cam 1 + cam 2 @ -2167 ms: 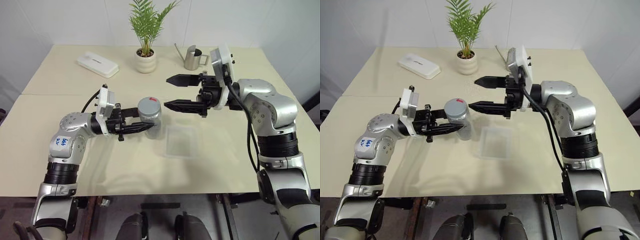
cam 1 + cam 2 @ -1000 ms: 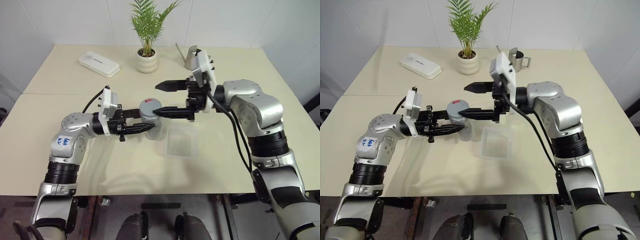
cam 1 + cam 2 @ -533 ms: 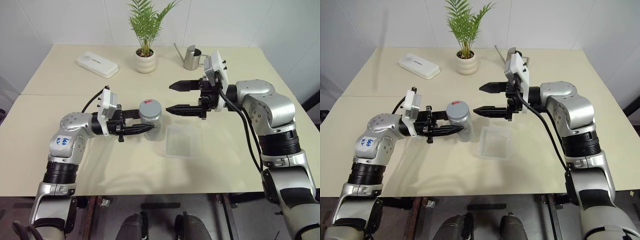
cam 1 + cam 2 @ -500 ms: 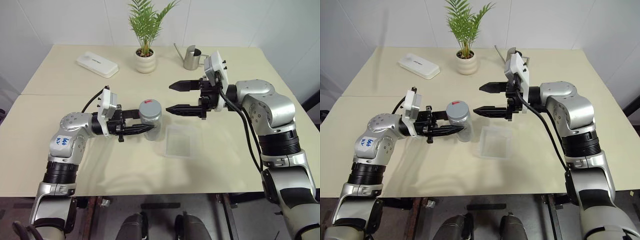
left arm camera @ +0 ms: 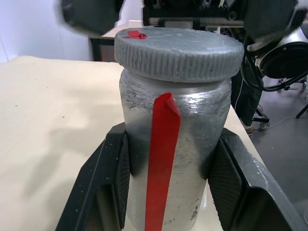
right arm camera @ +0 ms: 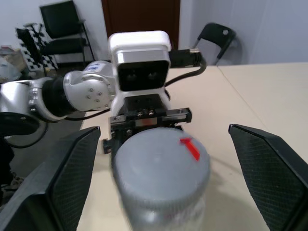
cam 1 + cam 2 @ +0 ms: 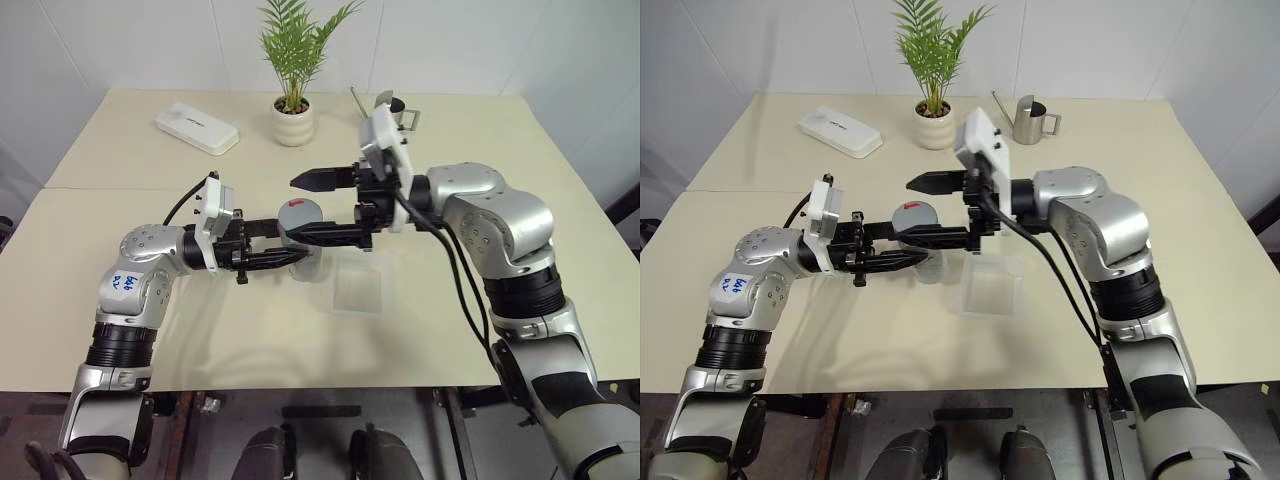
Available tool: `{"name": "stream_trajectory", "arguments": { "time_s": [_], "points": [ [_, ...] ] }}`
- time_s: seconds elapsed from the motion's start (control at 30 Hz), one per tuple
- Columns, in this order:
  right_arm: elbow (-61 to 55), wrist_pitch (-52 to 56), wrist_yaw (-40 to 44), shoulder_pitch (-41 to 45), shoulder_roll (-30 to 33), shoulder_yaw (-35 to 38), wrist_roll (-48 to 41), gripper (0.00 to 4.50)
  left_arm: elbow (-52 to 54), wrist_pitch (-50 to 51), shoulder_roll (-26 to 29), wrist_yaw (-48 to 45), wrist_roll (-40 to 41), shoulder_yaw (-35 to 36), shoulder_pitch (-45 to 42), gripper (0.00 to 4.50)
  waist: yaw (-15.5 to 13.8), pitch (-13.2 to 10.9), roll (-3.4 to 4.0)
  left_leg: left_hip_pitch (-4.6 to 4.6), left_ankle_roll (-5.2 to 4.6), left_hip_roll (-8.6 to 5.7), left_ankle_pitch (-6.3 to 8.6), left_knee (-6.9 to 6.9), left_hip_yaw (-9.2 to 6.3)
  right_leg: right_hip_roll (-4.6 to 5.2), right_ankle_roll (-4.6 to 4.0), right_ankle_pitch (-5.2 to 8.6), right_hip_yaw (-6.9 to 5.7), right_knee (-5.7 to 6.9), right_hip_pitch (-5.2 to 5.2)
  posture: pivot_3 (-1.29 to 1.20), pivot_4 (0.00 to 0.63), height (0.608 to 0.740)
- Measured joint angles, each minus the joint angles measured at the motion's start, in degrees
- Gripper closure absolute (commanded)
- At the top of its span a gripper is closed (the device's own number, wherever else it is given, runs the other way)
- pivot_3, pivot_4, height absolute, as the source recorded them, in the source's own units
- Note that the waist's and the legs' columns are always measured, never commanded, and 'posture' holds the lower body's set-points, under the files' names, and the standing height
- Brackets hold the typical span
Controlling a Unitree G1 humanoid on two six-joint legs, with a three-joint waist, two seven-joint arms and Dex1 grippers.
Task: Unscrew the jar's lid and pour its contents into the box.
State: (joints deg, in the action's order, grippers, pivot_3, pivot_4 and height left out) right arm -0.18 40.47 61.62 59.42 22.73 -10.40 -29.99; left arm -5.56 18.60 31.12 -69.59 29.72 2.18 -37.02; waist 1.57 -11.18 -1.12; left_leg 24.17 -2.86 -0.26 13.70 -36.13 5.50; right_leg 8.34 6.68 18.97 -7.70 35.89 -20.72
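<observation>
Beige counter (image 7: 120, 300) before white wall | left gripper (image 5: 168, 178) fingers (image 5: 113, 173) pinch the jar (image 5: 192, 139) by its body, red stripe facing wrist camera | lid (image 5: 179, 50) on, red mark on top | right gripper (image 6: 161, 178) fingers (image 6: 72, 178) spread wide either side of lid, not touching | box (image 7: 358, 288) on counter just beside jar | no legible labels.

Head stereo pair looking down over table (image 7: 100, 150); wrist cameras close, facing jar (image 5: 168, 144) from opposite sides

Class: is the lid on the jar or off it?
On. The lid caps the jar, which the left gripper clamps.
</observation>
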Motion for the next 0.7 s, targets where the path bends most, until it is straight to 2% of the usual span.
{"name": "stream_trajectory", "arguments": {
  "time_s": [0.43, 0.7],
  "points": [
    [4.98, -2.87, -0.17, 1.35, -1.85, -0.91, 3.42, 0.01, -1.56, -0.35, -0.70, 0.24, -0.76, -0.01, -0.24, 2.64, 0.01, 0.00, 0.00, 0.00, 0.00, -0.02, 0.00, 0.01, 0.02, -0.05, 0.00, 0.00, -0.03, 0.00, -0.01, 0.00, 0.150, 0.740],
    [5.33, -4.09, 1.96, 0.87, 0.23, -0.49, 3.47, 0.01, -1.79, -0.35, -0.63, 0.32, -0.96, 0.02, -0.24, 2.64, -0.01, 0.00, 0.00, 0.01, -0.01, -0.02, 0.00, 0.01, 0.02, -0.04, 0.00, 0.00, -0.03, 0.00, 0.00, 0.00, 0.150, 0.740]
  ]
}}
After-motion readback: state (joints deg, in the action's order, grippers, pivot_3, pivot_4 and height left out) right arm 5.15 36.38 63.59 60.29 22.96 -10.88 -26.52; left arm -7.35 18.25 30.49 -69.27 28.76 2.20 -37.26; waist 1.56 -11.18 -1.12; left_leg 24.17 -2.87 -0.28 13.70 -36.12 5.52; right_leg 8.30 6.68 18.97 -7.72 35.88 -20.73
